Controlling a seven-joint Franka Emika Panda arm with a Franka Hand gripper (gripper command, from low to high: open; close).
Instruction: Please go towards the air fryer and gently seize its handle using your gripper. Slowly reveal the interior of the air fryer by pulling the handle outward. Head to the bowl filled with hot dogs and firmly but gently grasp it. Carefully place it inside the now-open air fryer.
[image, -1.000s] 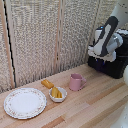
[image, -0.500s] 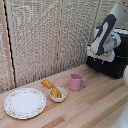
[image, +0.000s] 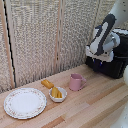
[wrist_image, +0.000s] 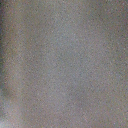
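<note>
1. While the white arm hung over the far end of the wooden table (image: 95, 102) in the exterior view, its gripper (image: 98, 59) sat low against the front of the black air fryer (image: 116, 61) at that view's right edge; the handle was hidden behind it, and whether the fingers were parted or closed on anything could not be told. The white bowl (image: 58, 95) with its yellow-orange hot dogs (image: 56, 92) stood well apart toward the view's left, a pink mug (image: 76, 82) just beside it, an orange-tan block (image: 47, 83) just behind, and a wide patterned plate (image: 24, 102) near the table's back edge. Bare wood lay between mug and fryer.
2. Pressed close to a surface, the wrist view showed only a blurred grey field, with no edge or finger distinguishable.
</note>
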